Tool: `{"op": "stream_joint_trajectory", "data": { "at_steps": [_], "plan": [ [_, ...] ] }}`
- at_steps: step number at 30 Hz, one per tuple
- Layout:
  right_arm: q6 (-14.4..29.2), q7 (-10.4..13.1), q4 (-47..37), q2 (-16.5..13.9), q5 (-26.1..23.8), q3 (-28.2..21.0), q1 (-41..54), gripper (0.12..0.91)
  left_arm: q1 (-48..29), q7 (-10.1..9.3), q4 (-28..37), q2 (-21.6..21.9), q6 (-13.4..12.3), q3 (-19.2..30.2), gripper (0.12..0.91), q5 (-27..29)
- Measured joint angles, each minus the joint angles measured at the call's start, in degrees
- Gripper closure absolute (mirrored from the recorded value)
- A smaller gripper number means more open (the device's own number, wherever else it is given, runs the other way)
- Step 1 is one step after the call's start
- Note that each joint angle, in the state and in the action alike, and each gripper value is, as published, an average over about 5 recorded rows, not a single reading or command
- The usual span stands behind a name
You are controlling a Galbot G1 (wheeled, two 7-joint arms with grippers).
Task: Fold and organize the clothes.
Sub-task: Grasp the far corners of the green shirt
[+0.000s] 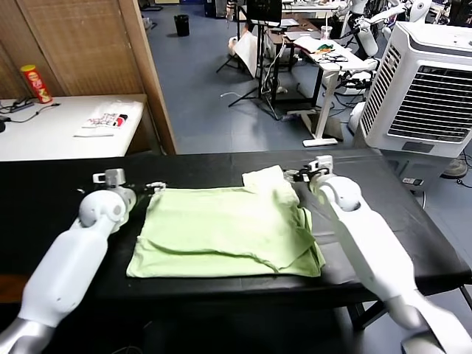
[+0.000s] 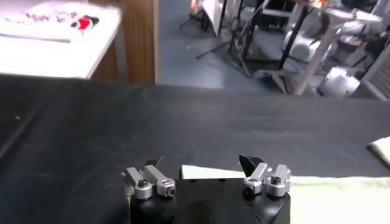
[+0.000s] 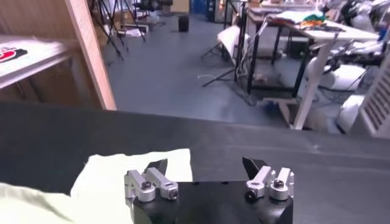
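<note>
The pale green shirt lies flat, partly folded, on the black counter, its long axis running side to side between the two arms. The left gripper sits at the shirt's far left corner, the right gripper at its far right corner beside the raised sleeve flap; both are about equally near, fingers spread wide and holding nothing. Collar, button and print are hidden, and the fingertips' contact with the cloth is hard to judge.
</note>
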Motion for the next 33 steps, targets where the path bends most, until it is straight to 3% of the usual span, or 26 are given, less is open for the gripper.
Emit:
{"op": "stream_joint_trajectory", "data": {
  "at_steps": [10,14,17,21,25,28,33],
  "plan": [
    [1.3,-0.6,-9.4,4.9,-2.7,2.1,2.5,0.227,-1.1,1.41,4.3,-1.7,-0.7,0.5,0.234,0.9],
    [1.3,-0.9,-11.6,5.7,-2.8,2.8,2.8,0.243,-1.1,1.96,4.6,-1.8,-0.7,0.5,0.315,0.9],
    [1.4,-1.3,-12.3,5.9,-2.8,3.3,2.8,0.34,-0.8,2.35,4.2,-1.8,-0.7,0.5,0.452,1.0],
    [1.4,-1.5,-12.5,6.1,-2.7,3.6,2.6,0.538,-0.6,2.67,3.5,-1.7,-0.4,0.7,0.682,1.2],
    [1.7,-1.5,-12.2,6.1,-2.7,3.9,2.2,0.744,-0.5,2.76,3.2,-1.7,-0.2,0.7,0.865,1.4],
    [2.2,-1.6,-11.7,6.0,-2.5,4.0,1.9,0.858,-0.5,3.05,3.1,-1.7,-0.3,0.7,0.9,1.7],
    [3.7,-1.7,-10.1,5.6,-2.1,4.3,0.9,0.89,-0.3,3.42,2.9,-1.8,-1.0,0.5,0.901,2.3]
  ]
}}
